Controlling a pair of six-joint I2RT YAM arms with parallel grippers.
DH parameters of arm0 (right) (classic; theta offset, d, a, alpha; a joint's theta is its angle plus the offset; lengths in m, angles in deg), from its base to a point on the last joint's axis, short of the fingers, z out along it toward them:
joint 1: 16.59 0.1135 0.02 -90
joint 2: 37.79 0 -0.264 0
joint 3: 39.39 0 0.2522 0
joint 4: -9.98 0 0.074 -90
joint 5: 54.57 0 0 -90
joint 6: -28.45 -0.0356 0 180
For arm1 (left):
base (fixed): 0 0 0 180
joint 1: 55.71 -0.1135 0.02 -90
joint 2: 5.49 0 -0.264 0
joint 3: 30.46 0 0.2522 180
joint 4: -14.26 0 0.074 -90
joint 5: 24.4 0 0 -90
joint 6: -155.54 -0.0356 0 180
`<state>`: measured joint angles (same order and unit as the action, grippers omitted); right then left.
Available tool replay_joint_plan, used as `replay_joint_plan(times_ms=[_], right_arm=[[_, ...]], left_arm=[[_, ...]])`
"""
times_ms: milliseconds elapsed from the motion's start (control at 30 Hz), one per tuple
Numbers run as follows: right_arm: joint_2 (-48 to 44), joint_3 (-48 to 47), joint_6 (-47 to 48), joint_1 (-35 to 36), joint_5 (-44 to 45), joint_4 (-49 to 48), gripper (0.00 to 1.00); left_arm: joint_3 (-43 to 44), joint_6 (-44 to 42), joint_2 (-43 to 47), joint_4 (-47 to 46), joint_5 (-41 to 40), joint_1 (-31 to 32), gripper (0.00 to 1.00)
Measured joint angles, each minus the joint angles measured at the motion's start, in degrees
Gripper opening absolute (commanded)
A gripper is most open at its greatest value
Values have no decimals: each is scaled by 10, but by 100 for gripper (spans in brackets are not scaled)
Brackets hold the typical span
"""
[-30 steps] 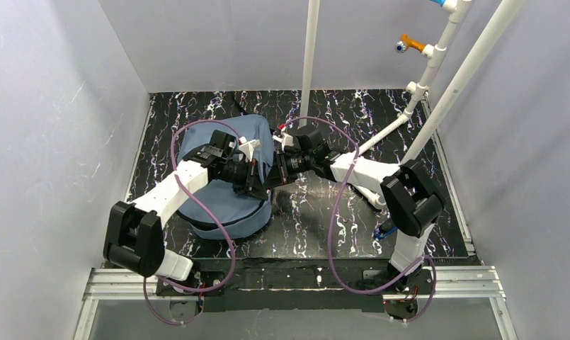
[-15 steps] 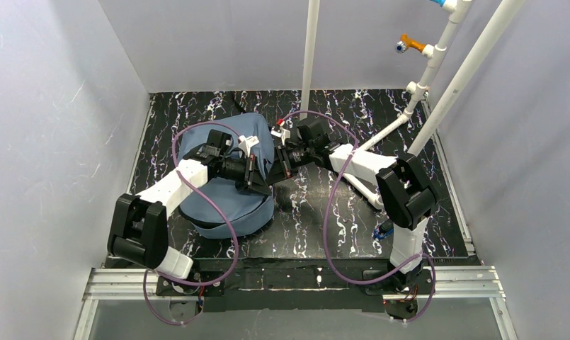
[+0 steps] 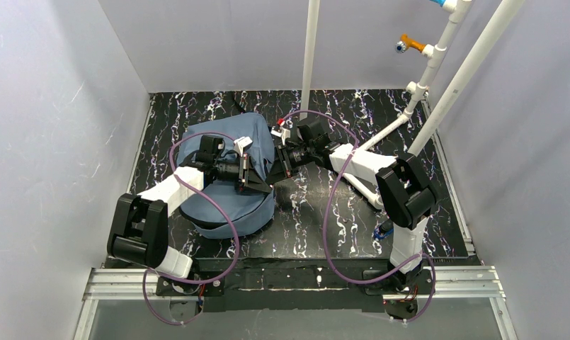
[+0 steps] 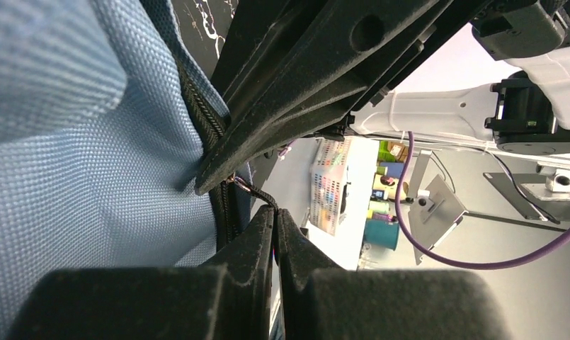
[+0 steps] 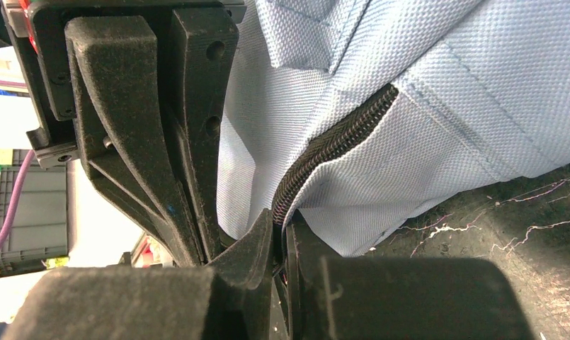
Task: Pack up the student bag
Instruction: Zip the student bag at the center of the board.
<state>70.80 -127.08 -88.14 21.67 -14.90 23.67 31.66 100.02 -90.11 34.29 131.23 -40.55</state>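
Overhead, the student bag [image 3: 250, 205], a slate-blue fabric backpack, lies on the left half of the black marbled table [image 3: 338, 106]. It reaches from near the far edge towards the near edge and sits well apart from the right edge. Both arms reach inward and meet at the bag's right side, near the table's middle.

Left gripper [image 3: 263, 188]: jaws pressed together on the zipper pull [image 4: 257, 193], a thin black tab that runs from the slider into the fingertips (left wrist view).

Right gripper [image 3: 276, 172]: jaws drawn nearly together, pinching the bag's fabric edge where the black zipper [image 5: 338, 145] runs down between the fingertips (right wrist view). There the coil shows as a single dark ridge between two panels of blue cloth.

The two grippers sit just beside each other; whether they touch cannot be told. A purple cable [image 3: 225, 216] from the left arm loops across the bag's near part. White pipes [image 3: 437, 64] rise at the table's far right corner.
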Motion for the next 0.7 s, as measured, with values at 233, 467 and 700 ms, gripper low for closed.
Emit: replay_joint_plan(times_ms=[233, 467, 700], right_arm=[[0, 0, 0, 1, 11, 7, 1], [0, -5, -5, 5, 52, 24, 1], [35, -68, -10, -19, 76, 54, 1]], left_arm=[[5, -26, 1, 38, -26, 0, 0], [19, -81, 63, 187, -192, 15, 0], [-36, -56, 172, 256, -312, 75, 0]])
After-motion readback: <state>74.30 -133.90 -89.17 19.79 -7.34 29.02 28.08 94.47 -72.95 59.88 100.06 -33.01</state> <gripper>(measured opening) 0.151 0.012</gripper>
